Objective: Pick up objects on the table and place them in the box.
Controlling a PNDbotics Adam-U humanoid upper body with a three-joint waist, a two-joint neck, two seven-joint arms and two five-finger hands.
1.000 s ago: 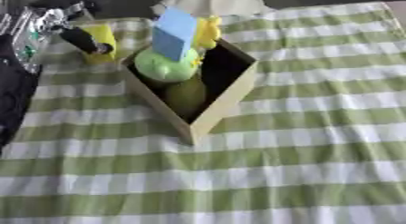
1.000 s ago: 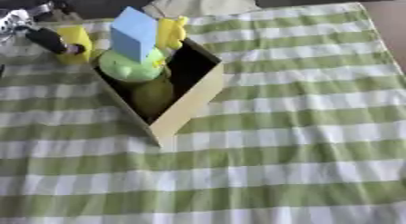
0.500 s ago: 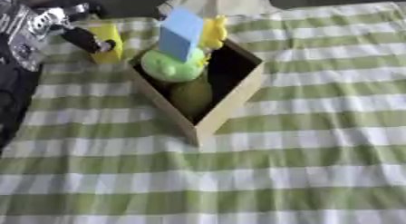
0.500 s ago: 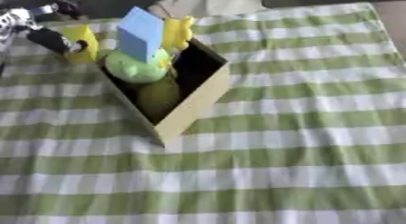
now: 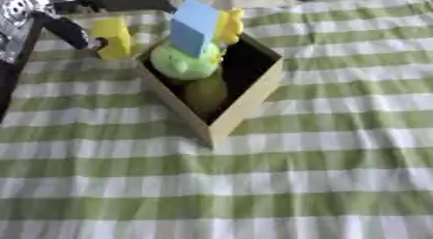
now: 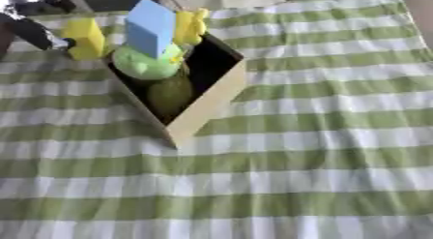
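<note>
- Left hand (image 5: 66, 30) sits at the top-left corner, dark fingers (image 5: 78, 36) open beside a yellow block (image 5: 112, 37). Looks set to pinch from the block's left side, but the contact is blurred.
- Block is just left of the box (image 5: 245, 105), close to its near-left wall; it's resting on the checked cloth (image 5: 321, 136).
- Right hand shows in neither view.
- Right of the fingers, the box is already crowded: a blue block (image 5: 194, 27) stands tall at the back, a light green round thing (image 5: 182, 66) below it, a darker green thing (image 5: 206, 93) deeper in, and a yellow thing (image 5: 227, 24) at the far corner.
- Step in hand, my read: grasp the yellow block, carry it over the box wall and drop it in.
- To do it well: lift first, so the block clears the rim before moving right.
- The blue block sticks up nearest the fingers' path; go around the front of it, not through it.
- Best free space looks like the dark gap on the box's right side, so release there.
- Open the fingers only once the block is over the inside.
- Risk: bumping the wall shifts the light box on the cloth.
</note>
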